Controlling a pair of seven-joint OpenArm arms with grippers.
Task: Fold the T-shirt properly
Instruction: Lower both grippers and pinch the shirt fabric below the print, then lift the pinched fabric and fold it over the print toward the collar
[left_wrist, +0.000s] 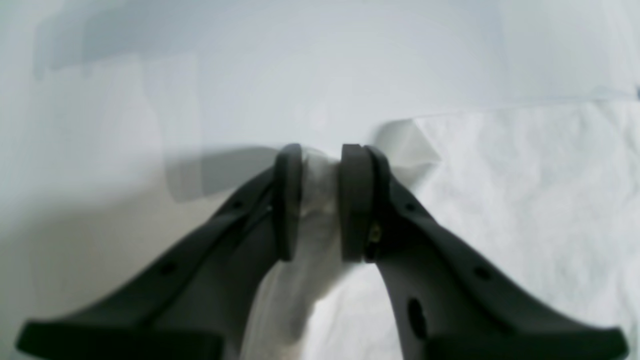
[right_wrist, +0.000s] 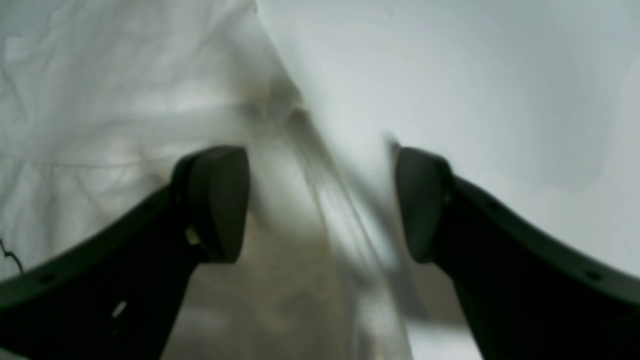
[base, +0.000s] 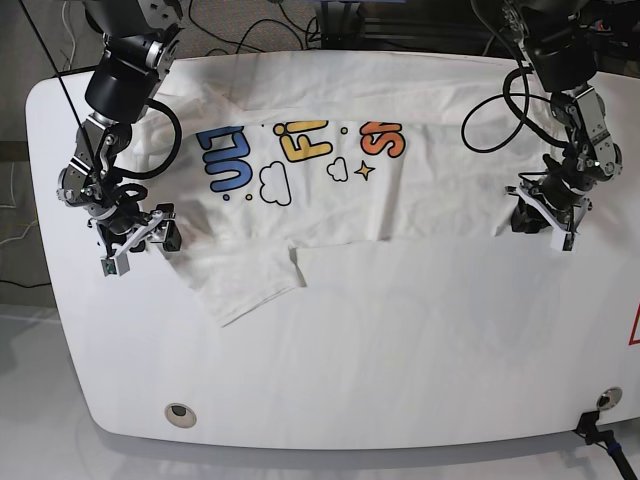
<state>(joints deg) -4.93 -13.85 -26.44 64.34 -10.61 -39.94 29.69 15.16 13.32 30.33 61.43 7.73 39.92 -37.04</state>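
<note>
In your left wrist view, the left gripper (left_wrist: 321, 200) has its two dark, rounded matte pads pinched on a bunched ridge of the shirt (left_wrist: 525, 200). The cloth is white, soft and finely crumpled. It rises between the pads as a narrow fold, and the rest spreads flat to the right of the gripper. Beyond the gripper lies the table (left_wrist: 250, 75), smooth, white and bare.

In your right wrist view, the right gripper (right_wrist: 322, 205) stands with its jaws wide apart and nothing clamped between them. The shirt (right_wrist: 100, 125) fills the left side, wrinkled, with a seam line running across it. Its edge runs down diagonally between the two pads, and that stretch is blurred and shadowed. To the right of the edge you see only smooth table (right_wrist: 475, 75).

In your base view, the shirt (base: 330, 210) lies spread across the far half of the rounded white table (base: 400, 360). Its printed side faces up, showing blue, yellow and orange letters, clouds and a star. A sleeve flap juts toward you below the blue letters. The right gripper (base: 140, 235) sits at the shirt's left edge, the left gripper (base: 540, 212) at its right edge.
</note>
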